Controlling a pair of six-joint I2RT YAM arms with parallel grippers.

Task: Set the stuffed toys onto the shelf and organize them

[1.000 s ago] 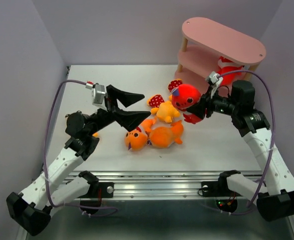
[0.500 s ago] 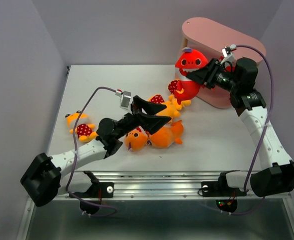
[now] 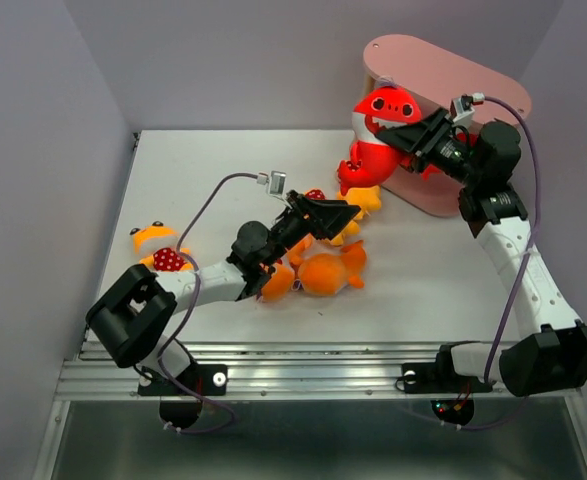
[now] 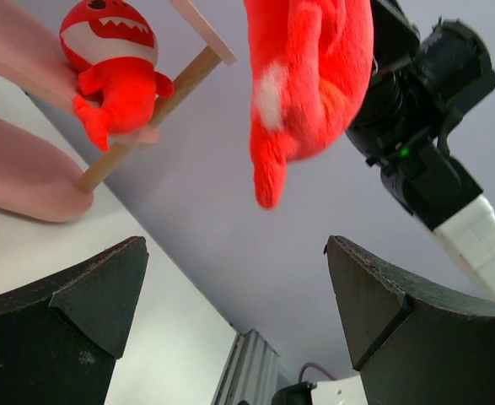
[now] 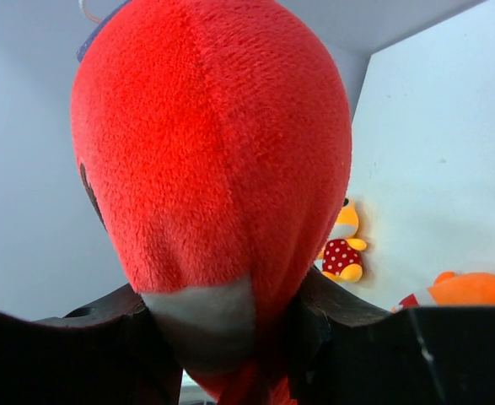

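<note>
Soft, even light falls from above in the overhead view. It is bright on the white tabletop point(image 3: 173, 180), where the arms and plush cast only faint, blurred-edged shadows. Small glints show on the ribbed aluminium rail point(image 3: 303, 372) at the near edge. The red plush shark point(image 3: 383, 112) looks saturated, close to overexposed. In the left wrist view the black fingers point(image 4: 61, 312) of the left gripper point(image 4: 236, 245) are dark, grainy and soft-edged. In the right wrist view the shark's nap is crisp, the right gripper point(image 5: 226, 291) lies in shadow, and the background is hazy.
</note>
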